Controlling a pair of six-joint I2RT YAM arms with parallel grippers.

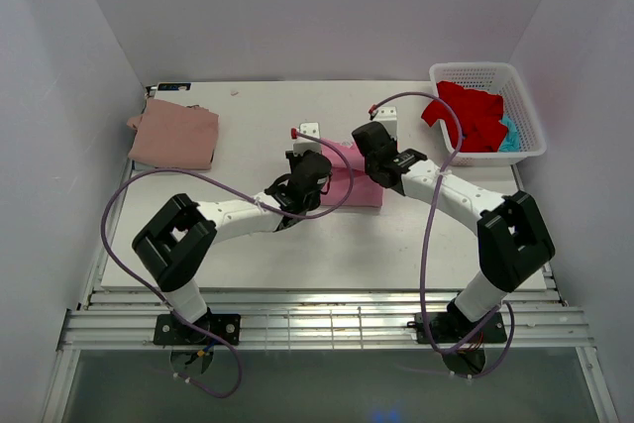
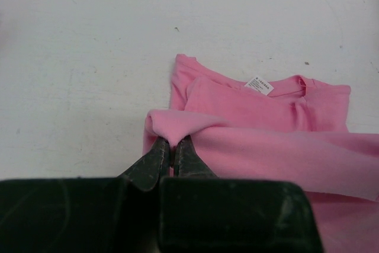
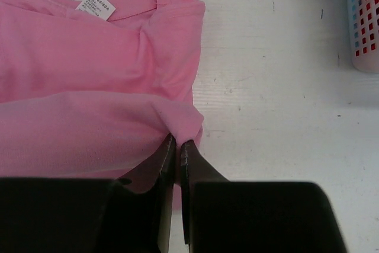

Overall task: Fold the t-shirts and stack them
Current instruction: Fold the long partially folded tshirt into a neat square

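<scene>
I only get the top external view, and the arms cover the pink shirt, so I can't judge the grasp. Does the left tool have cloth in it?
Observer: Yes. The left wrist view shows the left tool shut on a pinched fold at the side edge of the pink t-shirt.
Operator: And the other side?
Observer: The right tool is shut on a fold at the shirt's other side edge.
Operator: Which end lies ahead of them?
Observer: The collar end, with the white neck label face up and uncovered.
</scene>
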